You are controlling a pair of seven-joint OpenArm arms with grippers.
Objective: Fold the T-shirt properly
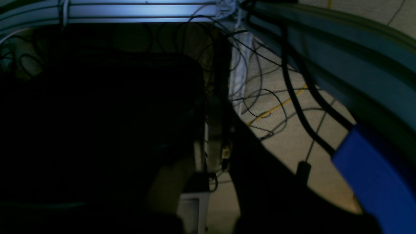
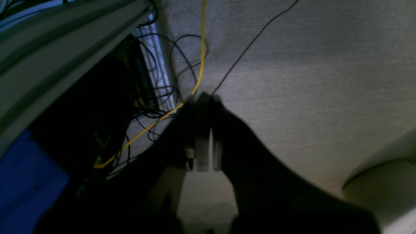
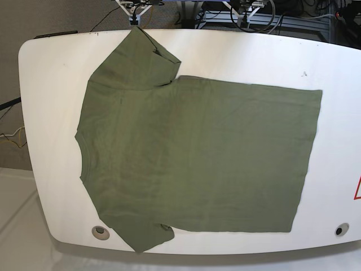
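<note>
1. We see the T-shirt (image 3: pixel 192 158) spread flat on the white bench (image 3: pixel 51 84), collar toward the base view's left edge.
2. Right jaws (image 2: pixel 204 97) are pressed together over carpet, holding nothing.
3. Left jaws (image 1: pixel 224 107) look closed too, though that view is dark.

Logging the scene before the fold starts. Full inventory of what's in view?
T-shirt: 1, olive green, spread flat across table, collar toward base view's left, sleeves at top-left and bottom-left.
Table: 1, white, rounded corners, under the shirt.
Round inserts: 2, grey, near table's front edge, left and right.
Red mark: 1, at table's right edge, partly cut off.
Yellow cable: 1, on grey floor, among black cables.
Right gripper: 1, dark, shut, over the floor.
Left gripper: 1, dark, shut, over the floor.
</note>
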